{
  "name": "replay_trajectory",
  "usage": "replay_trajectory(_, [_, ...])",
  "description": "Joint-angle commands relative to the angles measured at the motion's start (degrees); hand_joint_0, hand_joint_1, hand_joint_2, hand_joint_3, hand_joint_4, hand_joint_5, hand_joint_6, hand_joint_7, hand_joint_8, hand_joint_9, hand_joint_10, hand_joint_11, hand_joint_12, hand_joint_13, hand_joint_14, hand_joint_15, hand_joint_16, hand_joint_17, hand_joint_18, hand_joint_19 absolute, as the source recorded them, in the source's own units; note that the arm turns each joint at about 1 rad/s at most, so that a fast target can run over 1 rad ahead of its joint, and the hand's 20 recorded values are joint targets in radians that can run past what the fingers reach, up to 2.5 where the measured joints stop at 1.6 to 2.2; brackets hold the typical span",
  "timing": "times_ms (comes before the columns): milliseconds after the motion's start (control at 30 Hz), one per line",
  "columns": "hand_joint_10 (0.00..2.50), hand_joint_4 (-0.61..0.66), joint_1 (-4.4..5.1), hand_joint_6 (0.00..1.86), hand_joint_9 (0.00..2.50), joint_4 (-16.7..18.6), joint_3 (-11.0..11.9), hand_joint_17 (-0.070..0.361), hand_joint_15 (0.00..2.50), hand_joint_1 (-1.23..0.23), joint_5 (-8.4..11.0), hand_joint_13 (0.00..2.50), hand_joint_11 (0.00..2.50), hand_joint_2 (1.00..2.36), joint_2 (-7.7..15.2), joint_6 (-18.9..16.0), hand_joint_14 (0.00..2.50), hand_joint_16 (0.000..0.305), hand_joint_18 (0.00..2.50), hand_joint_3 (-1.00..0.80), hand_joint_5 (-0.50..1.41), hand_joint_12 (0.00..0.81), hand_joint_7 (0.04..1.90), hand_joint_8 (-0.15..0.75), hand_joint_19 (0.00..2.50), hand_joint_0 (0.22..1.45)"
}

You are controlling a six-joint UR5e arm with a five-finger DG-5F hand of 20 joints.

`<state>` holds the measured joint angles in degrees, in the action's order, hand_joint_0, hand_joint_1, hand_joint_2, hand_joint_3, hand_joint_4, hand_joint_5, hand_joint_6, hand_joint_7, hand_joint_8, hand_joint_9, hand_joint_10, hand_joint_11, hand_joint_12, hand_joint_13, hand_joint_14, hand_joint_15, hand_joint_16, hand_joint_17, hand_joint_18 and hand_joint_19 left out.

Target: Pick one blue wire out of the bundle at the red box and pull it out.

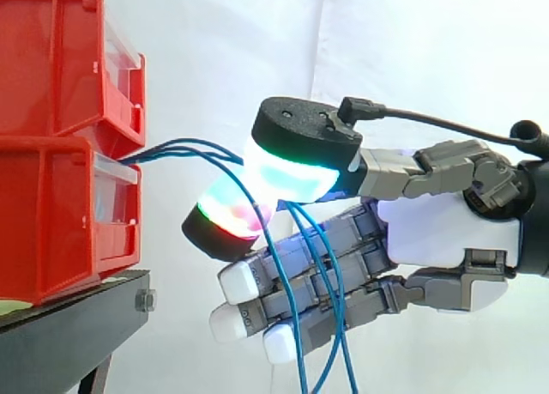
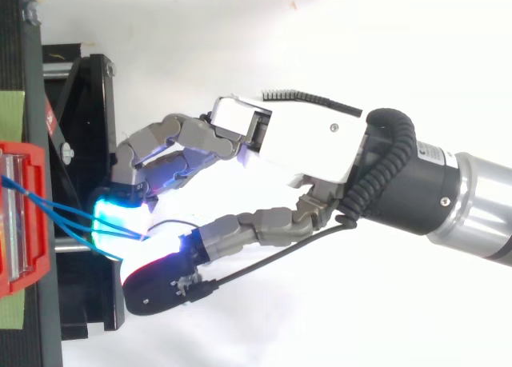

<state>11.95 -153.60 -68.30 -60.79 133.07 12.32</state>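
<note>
Blue wires [image 1: 176, 145] run from between the red boxes [image 1: 51, 214] to the hand [image 1: 437, 231], whose two glowing pads [image 1: 292, 171] pinch them.

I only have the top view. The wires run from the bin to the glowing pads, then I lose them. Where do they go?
Observer: They pass between two pads, then the wires hang down out of the side view.
Operator: Which bin are they from?
Observer: The top of the lower bin, just under the upper bin.
Operator: And the rest of the hand?
Observer: Below the pinch, the hand has its other fingers straight, with the wires hanging across them.
</note>
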Motion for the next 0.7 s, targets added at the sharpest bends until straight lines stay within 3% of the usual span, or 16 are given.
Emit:
replay_trajectory(0, [0.02, 0.23, 0.0, 0.94, 0.77, -0.3, 0.1, 0.134, 0.36, -0.7, -0.03, 0.7, 0.62, 1.0, 0.0, -0.1, 0.01, 0.06, 0.72, -0.5, -0.22, 0.441, 0.9, 0.358, 0.43, 0.57])
replay_trajectory(200, [0.01, 0.22, 0.0, 0.93, 0.86, -0.3, 0.1, 0.138, 0.37, -0.43, -0.03, 0.71, 0.63, 1.0, 0.0, -0.1, 0.02, 0.061, 0.69, -0.5, -0.2, 0.449, 0.96, 0.379, 0.49, 0.55])
replay_trajectory(267, [0.02, 0.22, 0.0, 0.93, 0.85, -0.3, 0.1, 0.135, 0.37, -0.45, -0.03, 0.71, 0.62, 1.01, 0.1, -0.1, 0.01, 0.06, 0.68, -0.42, -0.2, 0.444, 0.96, 0.374, 0.5, 0.58])
replay_trajectory(433, [0.02, 0.19, 0.0, 0.94, 0.83, -0.3, 0.2, 0.133, 0.38, -0.66, -0.03, 0.72, 0.63, 1.02, 0.1, -0.1, 0.01, 0.059, 0.71, -0.26, -0.2, 0.439, 0.98, 0.37, 0.48, 0.61])
replay_trajectory(567, [0.02, 0.13, 0.0, 0.96, 0.8, -0.3, 0.2, 0.133, 0.38, -0.74, -0.03, 0.72, 0.64, 1.02, 0.0, -0.1, 0.01, 0.059, 0.72, -0.24, -0.21, 0.437, 0.95, 0.361, 0.45, 0.63])
replay_trajectory(667, [0.02, 0.17, 0.0, 0.96, 0.8, -0.3, 0.2, 0.131, 0.38, -0.71, -0.03, 0.72, 0.63, 1.01, 0.0, -0.1, 0.01, 0.058, 0.72, -0.28, -0.21, 0.433, 0.92, 0.356, 0.46, 0.63])
